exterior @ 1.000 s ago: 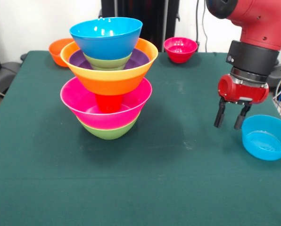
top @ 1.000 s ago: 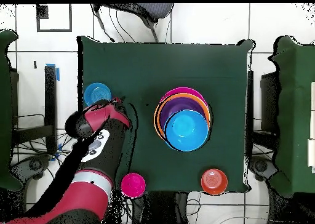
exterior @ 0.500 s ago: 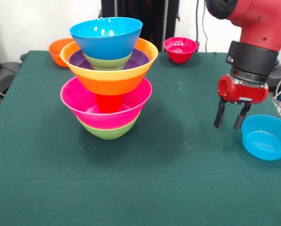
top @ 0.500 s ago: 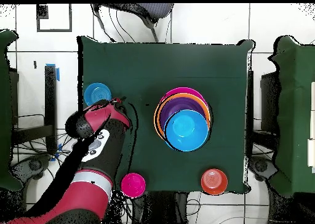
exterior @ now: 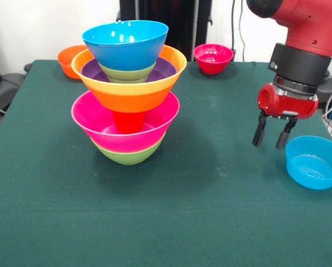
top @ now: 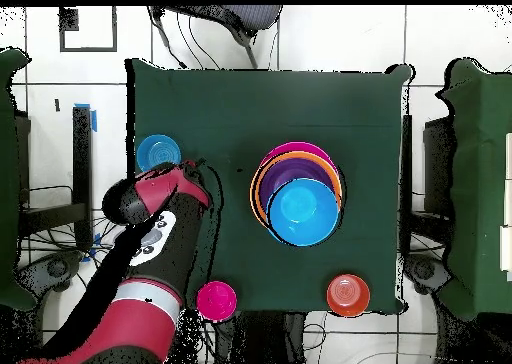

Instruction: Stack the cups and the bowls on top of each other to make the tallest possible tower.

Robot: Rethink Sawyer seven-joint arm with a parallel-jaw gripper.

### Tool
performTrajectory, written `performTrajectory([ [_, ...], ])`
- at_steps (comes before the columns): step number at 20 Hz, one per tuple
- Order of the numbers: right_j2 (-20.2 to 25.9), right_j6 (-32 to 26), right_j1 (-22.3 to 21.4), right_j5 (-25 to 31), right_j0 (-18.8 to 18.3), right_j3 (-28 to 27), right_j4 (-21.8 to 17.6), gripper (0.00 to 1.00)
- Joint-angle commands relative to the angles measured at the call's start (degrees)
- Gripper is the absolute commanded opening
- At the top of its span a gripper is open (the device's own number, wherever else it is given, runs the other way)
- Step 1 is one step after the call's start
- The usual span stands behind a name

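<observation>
The tower (exterior: 128, 89) stands left of centre: a green bowl (exterior: 128, 155) at the bottom, a pink bowl (exterior: 99, 125), the red cup (exterior: 127, 120), a wide orange bowl (exterior: 132, 93), purple, green, and a blue bowl (exterior: 125, 43) on top. From above the tower (top: 298, 194) shows as nested rings. A small blue bowl (exterior: 314, 162) sits alone at the right, also visible from overhead (top: 158, 151). My gripper (exterior: 271, 135) hangs open and empty just left of it, above the cloth. In the overhead view the gripper (top: 190, 167) sits beside that blue bowl.
A small orange bowl (exterior: 70, 58) and a small red-pink bowl (exterior: 213, 58) rest at the table's far edge; overhead they show as the orange bowl (top: 347, 294) and the pink bowl (top: 216, 300). The green cloth (exterior: 210, 211) covers the table.
The gripper has shifted a little; its fingers stay open. The bowls and tower have not moved.
</observation>
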Motion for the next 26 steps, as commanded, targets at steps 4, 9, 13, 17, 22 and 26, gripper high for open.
performTrajectory([
  [4,5.1,3.3,-2.8,9.8,0.5,0.0,-0.4,1.0],
  [9,6.0,3.4,-2.5,9.3,0.1,0.0,-0.6,1.0],
  [13,9.6,3.2,-2.5,7.1,-1.4,1.2,0.1,1.0],
  [17,11.4,4.1,-2.0,4.6,-2.4,2.0,0.4,1.0],
  [22,13.9,4.5,-1.3,1.9,-4.0,3.0,0.2,1.0],
  [26,14.2,5.0,-0.4,1.1,-4.4,2.5,-0.2,1.0],
])
